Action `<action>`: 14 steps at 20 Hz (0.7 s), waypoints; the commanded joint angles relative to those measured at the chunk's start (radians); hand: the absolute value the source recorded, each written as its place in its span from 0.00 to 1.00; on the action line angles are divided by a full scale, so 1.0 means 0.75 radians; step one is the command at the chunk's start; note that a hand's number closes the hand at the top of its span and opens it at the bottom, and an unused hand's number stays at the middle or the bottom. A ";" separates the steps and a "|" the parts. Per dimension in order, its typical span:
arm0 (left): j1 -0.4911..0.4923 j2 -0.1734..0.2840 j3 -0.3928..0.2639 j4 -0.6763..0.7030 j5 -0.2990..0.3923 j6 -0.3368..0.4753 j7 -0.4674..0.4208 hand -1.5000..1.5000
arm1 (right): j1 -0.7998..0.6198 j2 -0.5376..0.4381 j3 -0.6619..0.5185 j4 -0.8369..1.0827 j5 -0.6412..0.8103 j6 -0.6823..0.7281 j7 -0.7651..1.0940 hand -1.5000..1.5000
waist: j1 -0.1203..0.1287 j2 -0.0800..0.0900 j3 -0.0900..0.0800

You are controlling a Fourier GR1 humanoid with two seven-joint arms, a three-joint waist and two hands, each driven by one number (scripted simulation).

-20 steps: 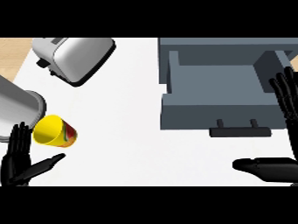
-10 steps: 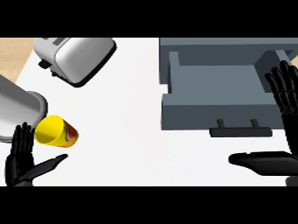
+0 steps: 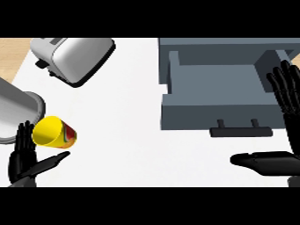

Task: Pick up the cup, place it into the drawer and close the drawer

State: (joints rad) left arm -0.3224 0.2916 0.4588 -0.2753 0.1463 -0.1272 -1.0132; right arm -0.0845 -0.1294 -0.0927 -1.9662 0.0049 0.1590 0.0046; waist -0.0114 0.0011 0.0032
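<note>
The cup [image 3: 55, 132] stands upright just above the released left hand [image 3: 27, 159], far from the released right hand [image 3: 288, 132].

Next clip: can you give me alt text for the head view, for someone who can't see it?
A yellow cup stands upright on a white counter, just above the robot's open left hand and beside a large metal cylinder. At right a grey drawer stands open, with the open right hand at its right side. A toaster sits at upper left.
</note>
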 commanded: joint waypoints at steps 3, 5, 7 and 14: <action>-0.077 0.026 0.019 0.096 0.036 -0.121 -0.026 0.00 | -0.010 -0.023 -0.044 -0.002 -0.040 0.017 0.034 0.00 | -0.005 0.005 -0.008; -0.062 -0.031 0.003 0.097 0.019 -0.123 -0.096 0.00 | 0.063 0.012 0.023 -0.022 0.010 0.015 0.007 0.00 | -0.011 0.007 -0.009; -0.114 0.040 0.014 0.104 0.031 -0.201 -0.026 0.00 | -0.044 -0.025 -0.043 0.069 -0.038 0.030 -0.012 0.00 | -0.012 0.013 -0.010; -0.119 -0.005 -0.002 0.068 0.049 -0.352 -0.040 1.00 | -0.003 0.017 0.013 0.045 0.013 0.008 -0.030 0.00 | -0.005 0.008 -0.009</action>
State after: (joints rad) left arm -0.4014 0.2890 0.4608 -0.2217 0.1746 -0.2431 -0.9869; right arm -0.0709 -0.1296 -0.1017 -1.9456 -0.0107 0.1802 -0.0186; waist -0.0179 0.0069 -0.0031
